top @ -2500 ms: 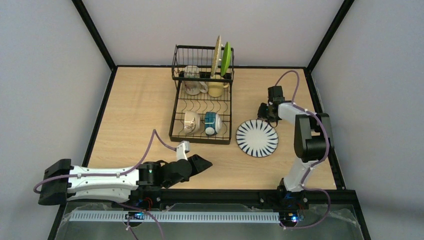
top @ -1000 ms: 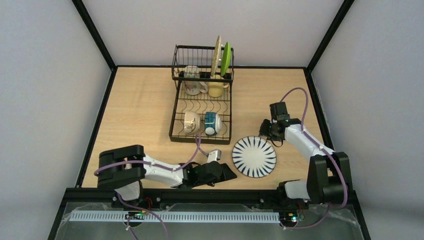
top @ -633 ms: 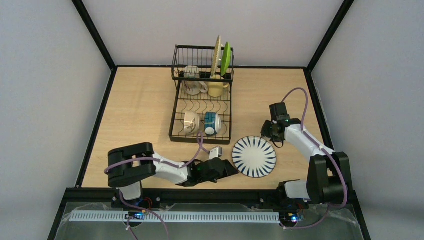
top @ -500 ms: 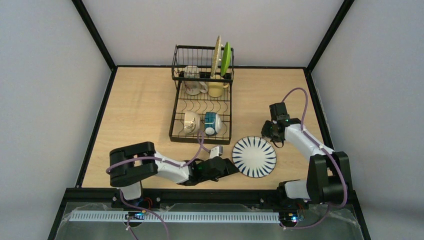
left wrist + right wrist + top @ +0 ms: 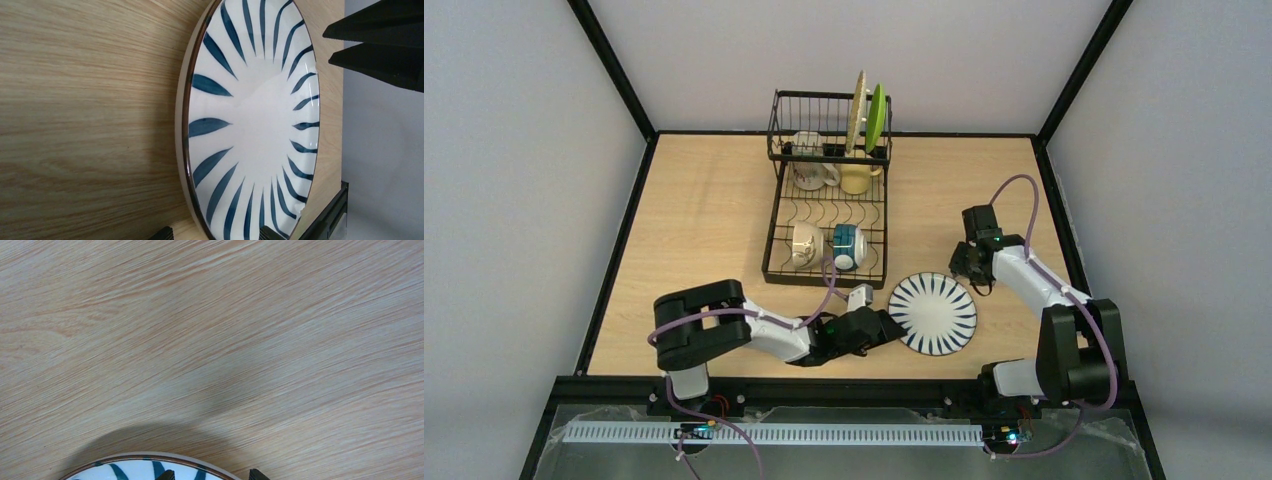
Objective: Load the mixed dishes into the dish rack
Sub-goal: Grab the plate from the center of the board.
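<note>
On the wooden table (image 5: 704, 200), bare board runs wide to the right of the dish rack (image 5: 829, 212) and in a narrower strip to its left, all of it fenced by black frame rails. The rack stands at the middle of the far side, with its raised basket at the back.

Just off the rack's near right corner, with a thin gap between them, the striped plate (image 5: 934, 313) lies flat on the wood. The tan plate (image 5: 860, 110) and the lime green plate (image 5: 877, 115) stand on edge in the basket section.

Below them sit the white printed mug (image 5: 811, 172) and the pale yellow mug (image 5: 856, 178). The cream mug (image 5: 804, 243) and the blue-patterned mug (image 5: 848, 246) rest at the rack's near end.

The left gripper (image 5: 886, 328) lies low at the striped plate's left rim. Its fingers are spread wide, and the rim sits between them in the wrist view. The right gripper (image 5: 969, 268) hangs over the plate's far right edge with its fingers apart.
</note>
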Controlling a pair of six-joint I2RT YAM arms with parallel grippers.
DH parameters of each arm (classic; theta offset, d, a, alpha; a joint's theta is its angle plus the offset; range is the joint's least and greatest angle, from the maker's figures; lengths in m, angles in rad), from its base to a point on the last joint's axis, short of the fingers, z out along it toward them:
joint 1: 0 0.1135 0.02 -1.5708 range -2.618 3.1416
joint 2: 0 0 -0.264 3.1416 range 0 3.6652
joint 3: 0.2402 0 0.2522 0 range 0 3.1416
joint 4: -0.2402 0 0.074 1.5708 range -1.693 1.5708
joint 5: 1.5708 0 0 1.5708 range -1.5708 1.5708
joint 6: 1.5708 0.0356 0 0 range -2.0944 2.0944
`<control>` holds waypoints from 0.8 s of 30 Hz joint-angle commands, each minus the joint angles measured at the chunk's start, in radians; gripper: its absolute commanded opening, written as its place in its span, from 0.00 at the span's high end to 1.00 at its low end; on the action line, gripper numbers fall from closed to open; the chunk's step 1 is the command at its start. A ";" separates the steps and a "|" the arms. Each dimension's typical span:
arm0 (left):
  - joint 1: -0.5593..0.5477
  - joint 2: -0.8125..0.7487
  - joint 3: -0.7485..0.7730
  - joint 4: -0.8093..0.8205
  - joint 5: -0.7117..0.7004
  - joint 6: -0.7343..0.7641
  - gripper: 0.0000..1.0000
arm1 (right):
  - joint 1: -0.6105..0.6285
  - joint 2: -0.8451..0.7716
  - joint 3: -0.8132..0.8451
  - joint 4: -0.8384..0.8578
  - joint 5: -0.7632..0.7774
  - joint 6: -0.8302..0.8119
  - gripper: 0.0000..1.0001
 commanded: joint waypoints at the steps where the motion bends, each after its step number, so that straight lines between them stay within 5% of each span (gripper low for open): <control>1: 0.011 0.042 0.021 -0.019 -0.034 -0.006 0.01 | -0.026 -0.023 0.016 -0.031 0.054 0.018 0.17; 24: 0.031 0.135 0.084 -0.074 -0.018 -0.073 0.01 | -0.105 0.003 -0.086 0.026 -0.098 0.094 0.27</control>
